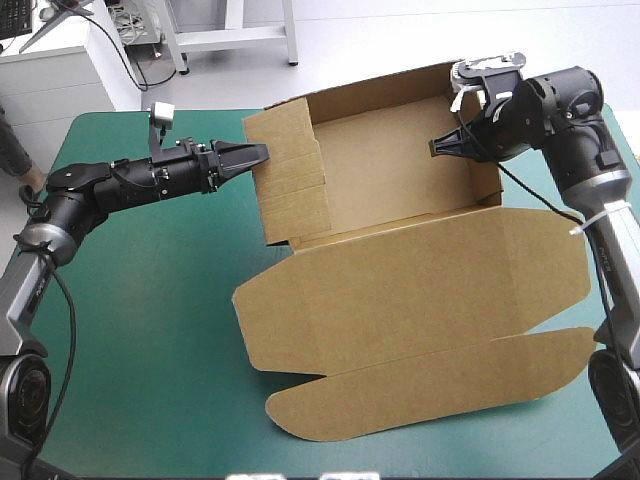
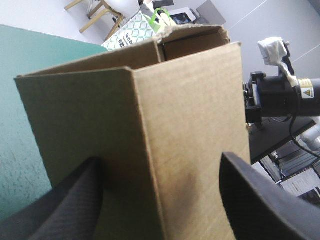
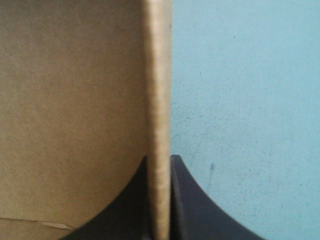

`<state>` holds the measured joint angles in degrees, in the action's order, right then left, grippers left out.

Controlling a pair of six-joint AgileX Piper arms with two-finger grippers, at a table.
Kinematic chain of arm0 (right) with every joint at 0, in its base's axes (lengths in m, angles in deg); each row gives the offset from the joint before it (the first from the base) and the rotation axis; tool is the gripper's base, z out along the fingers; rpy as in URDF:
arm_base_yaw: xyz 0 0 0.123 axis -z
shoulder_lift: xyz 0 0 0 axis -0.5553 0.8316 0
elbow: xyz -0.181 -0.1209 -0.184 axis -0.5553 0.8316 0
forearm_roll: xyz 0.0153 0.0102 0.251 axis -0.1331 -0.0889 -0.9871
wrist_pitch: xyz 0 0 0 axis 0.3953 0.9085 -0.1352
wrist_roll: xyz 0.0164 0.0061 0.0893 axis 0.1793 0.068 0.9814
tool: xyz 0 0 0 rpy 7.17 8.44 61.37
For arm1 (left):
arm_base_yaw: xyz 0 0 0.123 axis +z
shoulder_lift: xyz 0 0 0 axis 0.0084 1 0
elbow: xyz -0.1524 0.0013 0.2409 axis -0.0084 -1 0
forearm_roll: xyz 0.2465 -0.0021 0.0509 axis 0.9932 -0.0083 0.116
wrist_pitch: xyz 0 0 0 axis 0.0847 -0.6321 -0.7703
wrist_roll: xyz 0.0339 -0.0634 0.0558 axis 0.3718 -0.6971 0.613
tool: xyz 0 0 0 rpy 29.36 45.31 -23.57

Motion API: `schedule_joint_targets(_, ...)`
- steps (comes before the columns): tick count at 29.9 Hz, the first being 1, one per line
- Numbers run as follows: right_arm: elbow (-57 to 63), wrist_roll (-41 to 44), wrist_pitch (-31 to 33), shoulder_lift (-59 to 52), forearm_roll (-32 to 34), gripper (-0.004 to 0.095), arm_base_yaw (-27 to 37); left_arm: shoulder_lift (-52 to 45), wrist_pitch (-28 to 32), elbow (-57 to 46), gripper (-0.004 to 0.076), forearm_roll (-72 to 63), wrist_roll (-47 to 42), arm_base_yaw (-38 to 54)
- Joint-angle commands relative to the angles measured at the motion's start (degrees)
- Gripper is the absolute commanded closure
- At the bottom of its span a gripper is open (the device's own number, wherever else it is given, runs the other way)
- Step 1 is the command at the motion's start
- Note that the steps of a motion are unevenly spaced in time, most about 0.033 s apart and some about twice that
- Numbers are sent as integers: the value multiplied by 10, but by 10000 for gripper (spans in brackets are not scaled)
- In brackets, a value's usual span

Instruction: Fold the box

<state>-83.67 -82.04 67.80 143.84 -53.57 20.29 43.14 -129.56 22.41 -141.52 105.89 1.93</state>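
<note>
Brown box (image 1: 400, 290), lid flat toward the surface's (image 1: 130, 330) near edge: right fingers (image 3: 192, 205) pinch its right wall; left fingers (image 2: 70, 205), wide apart, face the left wall; the interior is in plain view.

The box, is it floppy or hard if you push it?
Probably stiff: the box holds its walls upright. Likely light, thin board, so a push may slide it on the teal-green cover. Its flat lid may hinge floppily.
</note>
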Motion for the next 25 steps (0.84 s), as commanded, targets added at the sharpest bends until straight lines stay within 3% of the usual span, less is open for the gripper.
schedule_joint_targets(1,-16,-2,-46,-24,-24,927,2,-28,-3,27,251,8,-35,-11)
schedule_joint_targets(10,-16,3,-61,-19,-40,921,-9,-28,76,140,251,294,-236,-86)
schedule_joint_targets(16,-17,11,-78,-6,-40,921,-36,-28,84,207,251,505,-399,-145)
schedule_joint_targets(20,-17,18,-91,-3,-40,921,-50,-28,93,224,251,581,-462,-166)
schedule_joint_targets(25,-17,33,-96,-1,-40,921,-61,-25,106,225,346,662,-520,-184)
